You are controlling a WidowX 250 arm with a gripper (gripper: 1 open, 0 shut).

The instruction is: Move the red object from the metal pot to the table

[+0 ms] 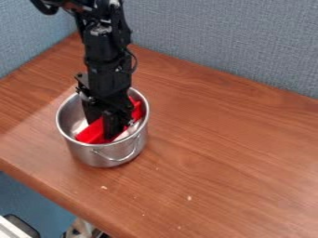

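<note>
The metal pot (97, 153) stands on the left part of the wooden table (236, 158). The red object (85, 132) lies inside it, leaning across the bottom, and red shows on both sides of my fingers. My gripper (110, 123) reaches straight down into the pot, and its dark fingers clamp the red object between them. The arm and fingers hide the middle of the red object. The pot's small loop handle faces the front.
A blue-grey wall runs behind the table at the top. The table's rounded front edge runs from the lower left toward the bottom. Bare wood stretches to the right of the pot.
</note>
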